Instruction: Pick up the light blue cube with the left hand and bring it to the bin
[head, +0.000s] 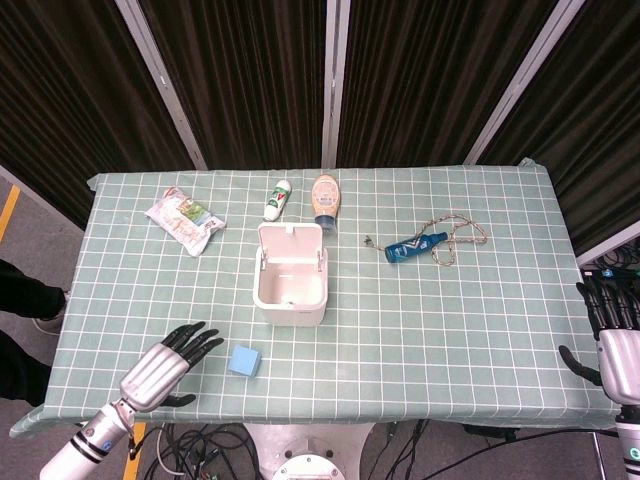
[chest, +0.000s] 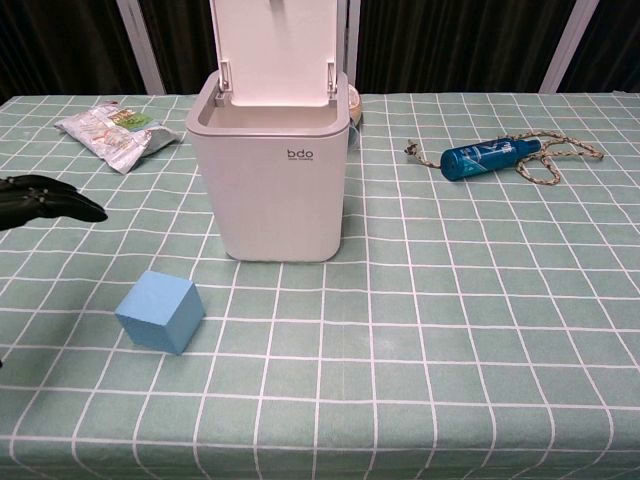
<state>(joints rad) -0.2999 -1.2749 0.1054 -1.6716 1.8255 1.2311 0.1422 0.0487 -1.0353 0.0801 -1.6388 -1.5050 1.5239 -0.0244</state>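
The light blue cube (head: 245, 360) (chest: 160, 311) lies on the checked cloth, near the table's front edge. Just behind it stands the white bin (head: 291, 273) (chest: 270, 178) with its lid flipped up. My left hand (head: 166, 366) hovers open just left of the cube, fingers spread and pointing toward it, not touching. In the chest view only its dark fingertips (chest: 45, 200) show at the left edge. My right hand (head: 616, 345) hangs open off the table's right edge, far from the cube.
A snack bag (head: 184, 219) lies at the back left. Behind the bin stand a small green-white bottle (head: 278, 199) and a sauce bottle (head: 325, 197). A blue bottle (head: 415, 244) (chest: 488, 155) with a rope (head: 458, 236) lies to the right.
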